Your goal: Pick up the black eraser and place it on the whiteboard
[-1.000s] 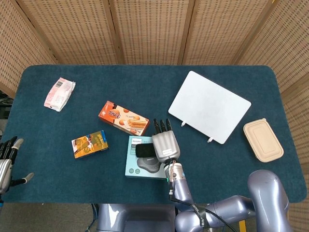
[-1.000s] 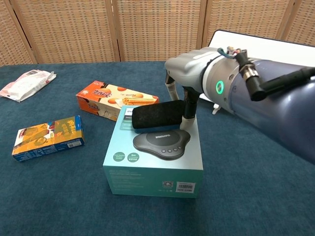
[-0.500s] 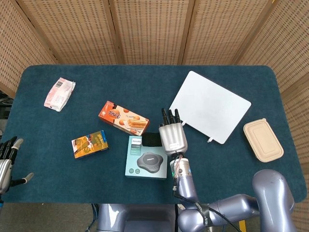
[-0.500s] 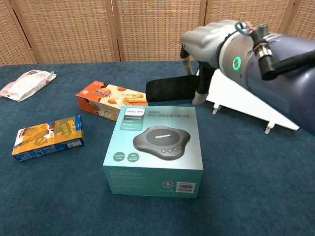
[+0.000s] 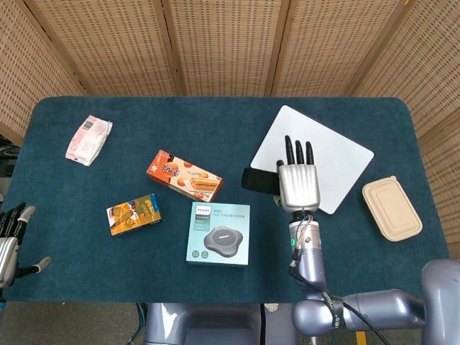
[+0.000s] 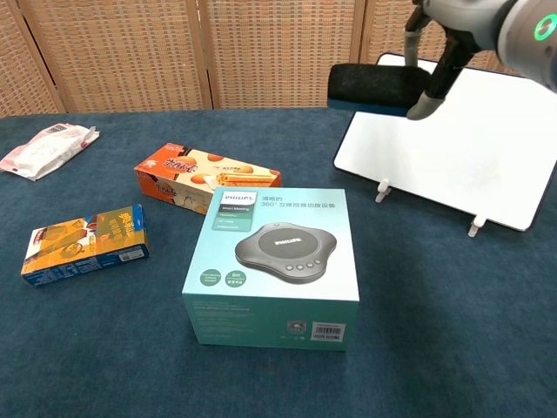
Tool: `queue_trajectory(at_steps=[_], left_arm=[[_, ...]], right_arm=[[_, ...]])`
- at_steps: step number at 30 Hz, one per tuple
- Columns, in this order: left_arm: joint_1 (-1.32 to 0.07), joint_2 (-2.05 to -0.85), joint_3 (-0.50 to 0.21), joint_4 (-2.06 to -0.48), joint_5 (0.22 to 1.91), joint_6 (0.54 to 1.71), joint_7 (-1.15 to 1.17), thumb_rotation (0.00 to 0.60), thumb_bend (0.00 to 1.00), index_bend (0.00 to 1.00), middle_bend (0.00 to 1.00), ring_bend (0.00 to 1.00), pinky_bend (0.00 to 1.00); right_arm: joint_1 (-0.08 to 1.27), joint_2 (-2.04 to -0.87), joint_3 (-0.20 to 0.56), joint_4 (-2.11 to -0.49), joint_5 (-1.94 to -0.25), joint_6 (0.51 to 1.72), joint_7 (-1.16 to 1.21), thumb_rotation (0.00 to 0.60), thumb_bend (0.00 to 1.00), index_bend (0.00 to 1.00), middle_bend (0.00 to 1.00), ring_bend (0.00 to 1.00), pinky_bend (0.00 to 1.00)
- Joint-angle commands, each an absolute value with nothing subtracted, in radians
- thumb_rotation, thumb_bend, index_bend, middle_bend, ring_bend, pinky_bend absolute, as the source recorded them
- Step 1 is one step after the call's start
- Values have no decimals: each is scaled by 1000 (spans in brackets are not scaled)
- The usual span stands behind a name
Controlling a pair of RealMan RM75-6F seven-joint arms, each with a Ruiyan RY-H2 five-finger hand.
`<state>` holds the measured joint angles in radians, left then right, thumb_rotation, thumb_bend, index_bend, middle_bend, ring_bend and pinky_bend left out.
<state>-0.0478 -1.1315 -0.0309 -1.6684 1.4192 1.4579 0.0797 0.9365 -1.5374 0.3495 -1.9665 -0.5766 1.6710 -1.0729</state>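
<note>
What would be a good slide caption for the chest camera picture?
Right hand holds the black eraser aloft near the whiteboard, above a table with a teal speaker box and snack boxes.

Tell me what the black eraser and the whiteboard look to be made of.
Black eraser: matte, fuzzy-looking black body, probably felt or foam, on a thin blue backing. Whiteboard: smooth, glossy white panel with a thin dark rim, likely coated board or plastic, on small white feet.

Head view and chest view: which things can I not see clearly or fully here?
- black eraser: in the head view the right hand covers its right end.
- right hand: the chest view's top edge cuts it off.
- left hand: cut by the head view's left edge; absent from the chest view.
- whiteboard: the chest view's right edge crops it.
</note>
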Motion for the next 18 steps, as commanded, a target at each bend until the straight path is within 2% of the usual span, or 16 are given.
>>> queue_trajectory(at_steps=[1,3,9,18], left_arm=[[-48,-1135,-29,-1670,1423,1460,88,600,159,0,0,0,0],[-47,-1137,-28,-1672,1426,1463,92,600,159,0,0,0,0],[-47,-1143,-27,-1673,1432,1467,100,600,160,0,0,0,0],[-56,-1161,-22,-1669,1430,1448,125,600,160,0,0,0,0]], right_arm=[[867,-1485,323,-1934,-653,1644,-960,600,181,562,0,0,0],[837,-1478,311,-1905,-688,1635,-897,600,178,569,0,0,0],[716,-1529,288,-1665,-803,1608,-575,600,180,575,0,0,0],[664,-1641,284,-1381,-901,1582,-411,600,158,575,0,0,0]])
